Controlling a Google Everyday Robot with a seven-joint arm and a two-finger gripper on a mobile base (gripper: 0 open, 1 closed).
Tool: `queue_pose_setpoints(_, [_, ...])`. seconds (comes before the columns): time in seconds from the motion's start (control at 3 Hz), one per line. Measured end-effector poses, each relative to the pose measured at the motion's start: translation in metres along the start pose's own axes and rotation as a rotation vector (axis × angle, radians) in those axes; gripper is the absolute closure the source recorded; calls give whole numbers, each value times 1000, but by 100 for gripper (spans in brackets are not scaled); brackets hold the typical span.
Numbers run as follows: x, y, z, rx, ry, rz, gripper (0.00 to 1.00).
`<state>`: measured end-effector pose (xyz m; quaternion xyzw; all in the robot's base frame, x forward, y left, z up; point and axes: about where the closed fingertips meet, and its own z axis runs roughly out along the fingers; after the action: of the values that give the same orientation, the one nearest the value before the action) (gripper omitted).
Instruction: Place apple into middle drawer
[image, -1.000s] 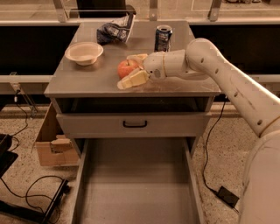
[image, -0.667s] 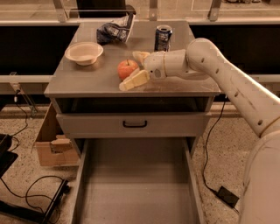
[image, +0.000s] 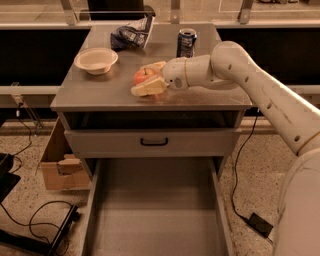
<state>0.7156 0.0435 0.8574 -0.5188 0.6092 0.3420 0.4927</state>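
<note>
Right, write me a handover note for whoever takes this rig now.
The gripper is at the apple, which sits on the cabinet top; I cannot tell whether it has a grip.
The middle drawer is pulled open below, with no apple in it.
Done: drawer open, arm reached to the apple.
Left: lift the apple, lower it, release it into the middle drawer.

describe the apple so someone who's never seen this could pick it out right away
On top of the grey metal cabinet, look right of the shallow beige bowl. The small round red-orange apple sits there with the robot's cream gripper right at it; it is the only red thing up there.
</note>
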Motion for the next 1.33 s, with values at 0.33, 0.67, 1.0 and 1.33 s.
queue_pose_setpoints(0.33, [-10,5,-6,12,48,-11,64])
queue_pose_setpoints(0.67, [-31,18,-30,74,116,-40,87])
queue_pose_setpoints(1.0, [-58,57,-70,175,215,-88,100])
queue_pose_setpoints(1.33, [-65,105,-124,290,325,-97,100])
